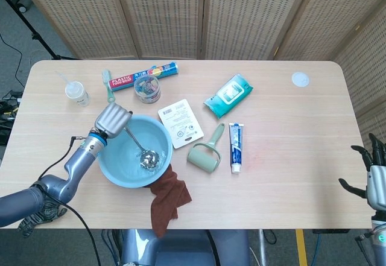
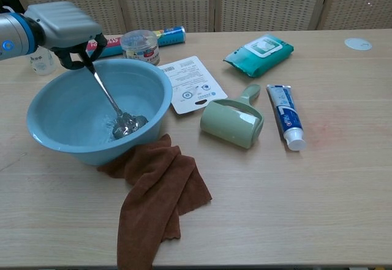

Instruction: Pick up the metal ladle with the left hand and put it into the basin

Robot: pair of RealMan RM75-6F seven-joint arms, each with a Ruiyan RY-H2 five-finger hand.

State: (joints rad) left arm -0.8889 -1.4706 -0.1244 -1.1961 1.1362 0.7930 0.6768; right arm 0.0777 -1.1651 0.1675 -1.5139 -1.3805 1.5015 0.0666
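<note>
The metal ladle (image 1: 139,147) (image 2: 113,102) stands tilted inside the light blue basin (image 1: 113,166) (image 2: 55,140), its bowl down on the basin's floor. My left hand (image 1: 112,120) (image 2: 66,27) grips the top of the handle above the basin's far left rim. The right hand (image 1: 375,175) hangs off the table at the right edge of the head view with its fingers spread and nothing in them; the chest view does not show it.
A brown cloth (image 2: 157,196) lies against the basin's front. Behind the basin are a small bottle (image 1: 76,91), a plastic wrap box (image 1: 139,76) and a jar (image 2: 140,46). To its right lie a card (image 2: 192,91), a green lint roller (image 2: 234,120), toothpaste (image 2: 285,123) and wipes (image 2: 259,53).
</note>
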